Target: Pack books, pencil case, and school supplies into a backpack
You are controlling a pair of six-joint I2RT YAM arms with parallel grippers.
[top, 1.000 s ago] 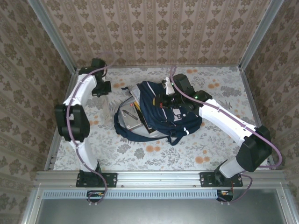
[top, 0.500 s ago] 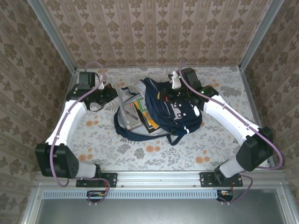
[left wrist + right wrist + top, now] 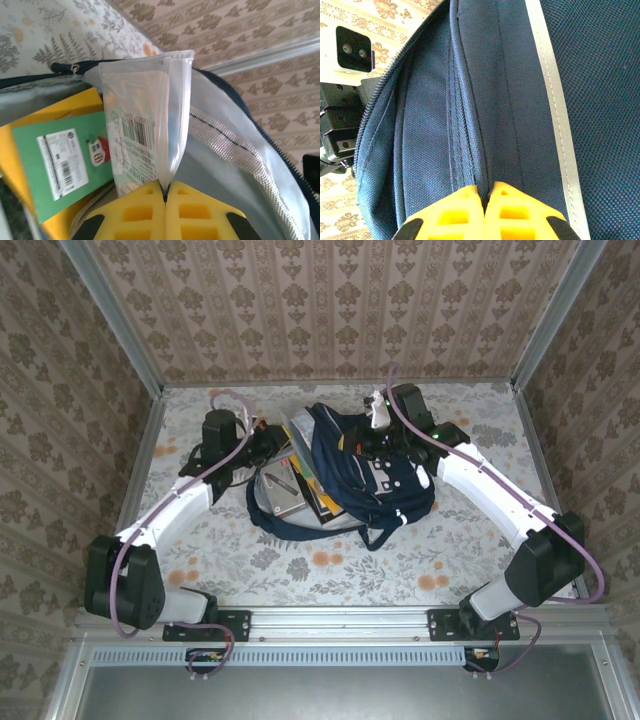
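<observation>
The navy backpack (image 3: 385, 485) lies open in the middle of the table. My right gripper (image 3: 363, 444) is shut on a fold of its navy fabric (image 3: 485, 150) and holds the flap up. My left gripper (image 3: 165, 186) is shut on the lower edge of a clear flat packet (image 3: 145, 120) with a barcode label, one of the school supplies, and holds it upright at the bag's mouth (image 3: 292, 426). Books (image 3: 312, 495) lie inside the backpack. Close up I see a green book (image 3: 60, 155) on an orange-yellow one (image 3: 47, 117). The pencil case is hidden.
The backpack's pale grey lining (image 3: 225, 170) and a white webbing strip (image 3: 235, 145) lie right of the packet. A dark strap loops out onto the floral tabletop (image 3: 300, 570) in front. Patterned walls and metal posts (image 3: 545, 330) enclose the table. The left arm's camera block (image 3: 352, 50) sits close to the flap.
My left arm has swung from the table's back left over to the backpack's mouth, carrying the packet. My right gripper raised the flap slightly towards the back and kept its hold.
</observation>
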